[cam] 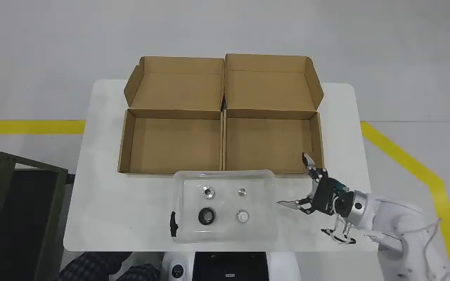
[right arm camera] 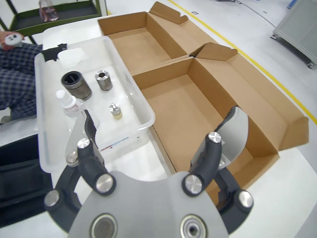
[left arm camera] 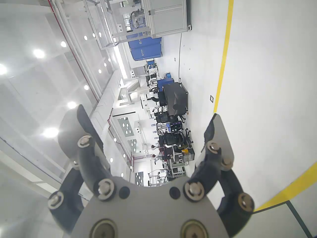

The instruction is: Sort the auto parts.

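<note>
Right gripper (cam: 294,181), spread wide and empty, hangs beside the clear plastic tray (cam: 176,200). Its wrist view resolves 4 parts inside: dark cylindrical bushing (right arm camera: 76,85), grey slotted collet (right arm camera: 103,81), small silver fitting (right arm camera: 115,110), white capped piece (right arm camera: 66,100). Left gripper (left arm camera: 147,112), equally wide and empty, faces out across the room.

Brightly lit from overhead, with flaring ceiling lamps (left arm camera: 39,53), soft shadows inside the cardboard boxes (cam: 176,144) and bowed straight lines toward both wrist views' edges.
</note>
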Controlling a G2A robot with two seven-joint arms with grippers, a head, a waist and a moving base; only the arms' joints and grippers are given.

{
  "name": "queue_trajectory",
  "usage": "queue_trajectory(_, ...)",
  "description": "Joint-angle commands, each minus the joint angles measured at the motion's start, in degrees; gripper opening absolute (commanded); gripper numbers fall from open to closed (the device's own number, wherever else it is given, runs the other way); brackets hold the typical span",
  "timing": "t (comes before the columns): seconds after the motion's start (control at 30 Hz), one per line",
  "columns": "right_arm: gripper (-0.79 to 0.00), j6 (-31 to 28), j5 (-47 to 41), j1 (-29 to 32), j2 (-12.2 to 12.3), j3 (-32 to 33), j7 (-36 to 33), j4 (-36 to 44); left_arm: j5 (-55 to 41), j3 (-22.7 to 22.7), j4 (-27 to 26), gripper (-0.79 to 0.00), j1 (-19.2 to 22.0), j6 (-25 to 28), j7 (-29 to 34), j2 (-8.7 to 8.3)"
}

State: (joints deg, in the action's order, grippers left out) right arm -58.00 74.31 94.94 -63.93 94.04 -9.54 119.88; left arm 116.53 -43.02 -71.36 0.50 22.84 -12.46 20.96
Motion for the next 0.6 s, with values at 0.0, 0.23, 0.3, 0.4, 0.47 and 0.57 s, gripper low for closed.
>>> queue_trajectory(0.0,0.0,0.0,0.55,-0.65,0.32,-2.27,-1.82,0.99,0.0,0.0,0.0,0.0,0.0,0.0,0.0,0.0)
queue_trajectory(0.23,0.0,0.0,3.27,-2.72,1.6,-7.97,-5.46,1.59,0.0,0.0,0.0,0.0,0.0,0.0,0.0,0.0)
queue_trajectory(0.3,0.0,0.0,4.17,-3.1,1.95,-9.8,-6.33,1.48,0.0,0.0,0.0,0.0,0.0,0.0,0.0,0.0)
queue_trajectory(0.4,0.0,0.0,4.76,-3.62,2.47,-12.17,-7.41,1.25,0.0,0.0,0.0,0.0,0.0,0.0,0.0,0.0)
queue_trajectory(0.47,0.0,0.0,4.97,-4.04,2.76,-13.23,-8.29,0.95,0.0,0.0,0.0,0.0,0.0,0.0,0.0,0.0)
queue_trajectory(0.57,0.0,0.0,5.24,-4.67,3.12,-14.89,-9.61,0.82,0.0,0.0,0.0,0.0,0.0,0.0,0.0,0.0)
